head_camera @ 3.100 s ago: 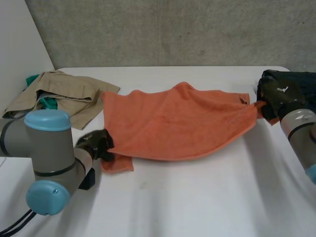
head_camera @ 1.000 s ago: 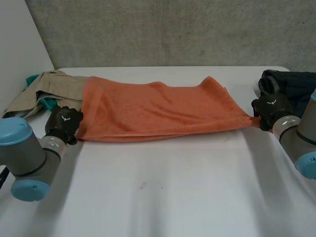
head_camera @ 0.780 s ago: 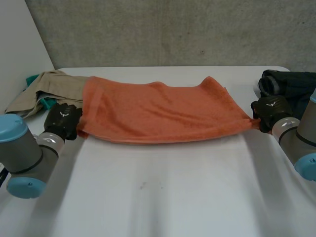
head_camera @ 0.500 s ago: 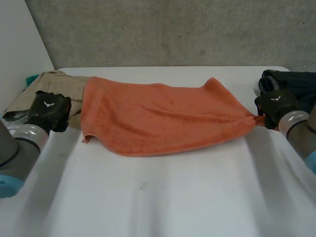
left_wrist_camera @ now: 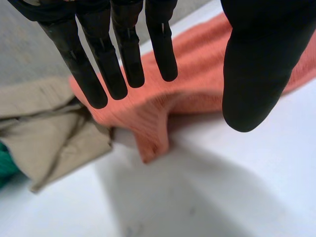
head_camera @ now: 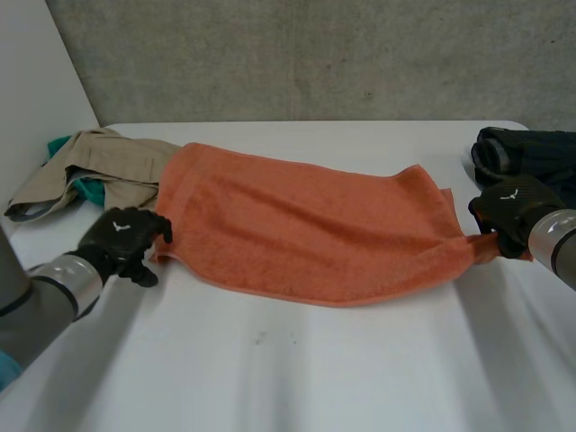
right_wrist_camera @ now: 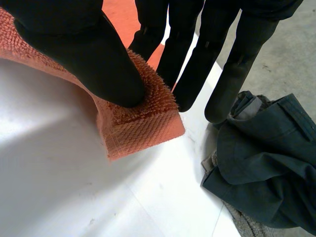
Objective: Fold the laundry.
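An orange towel (head_camera: 306,225) lies folded across the middle of the white table (head_camera: 297,378). My left hand (head_camera: 121,238) hovers at the towel's left near corner (left_wrist_camera: 148,133) with straight fingers (left_wrist_camera: 123,59) and thumb spread, holding nothing. My right hand (head_camera: 508,211) sits at the towel's right end, where its thumb (right_wrist_camera: 94,54) pinches the right corner (right_wrist_camera: 143,123) against the fingers and lifts it a little off the table.
A crumpled tan garment (head_camera: 99,166) with a green piece under it lies at the back left, close behind my left hand (left_wrist_camera: 44,133). A dark blue-grey garment (head_camera: 531,157) is heaped at the back right, just beyond my right hand (right_wrist_camera: 261,158).
My left hand let go of the towel's left corner, drew away to the left, then came back to it open. The towel settled flat and shifted towards the front right with my right hand.
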